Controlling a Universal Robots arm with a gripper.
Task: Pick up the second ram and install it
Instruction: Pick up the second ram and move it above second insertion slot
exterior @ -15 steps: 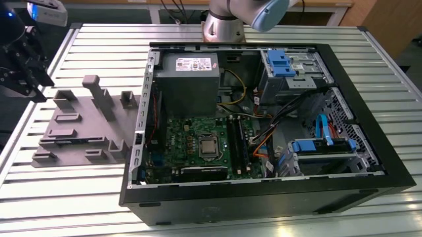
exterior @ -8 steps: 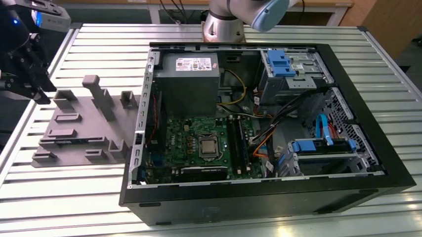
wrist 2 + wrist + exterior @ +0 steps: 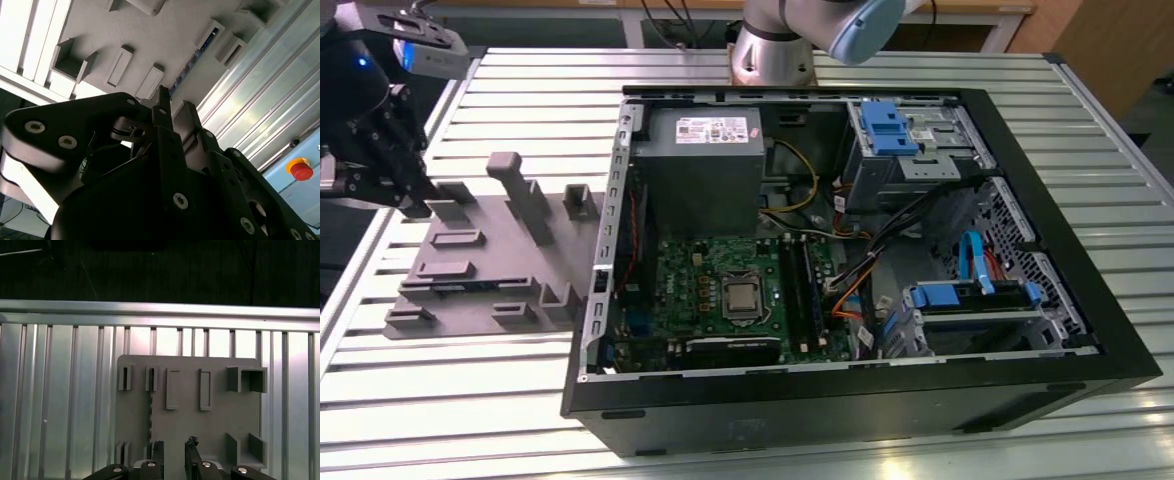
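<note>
The second ram is a thin blue stick standing on edge in a slot of the grey holder tray. In the first wrist view it appears edge-on as a narrow toothed line on the tray. My gripper hovers well above the tray, fingers apart with nothing between them, and the stick lies slightly to one side of the gap. In the exterior view the gripper hangs over the tray's side at the exterior view's left. The black fingertips point down at the tray.
An open black computer case lies to the exterior view's right of the tray, with its green motherboard, power supply and blue drive brackets. Everything rests on a ribbed metal table. A red button sits off the table.
</note>
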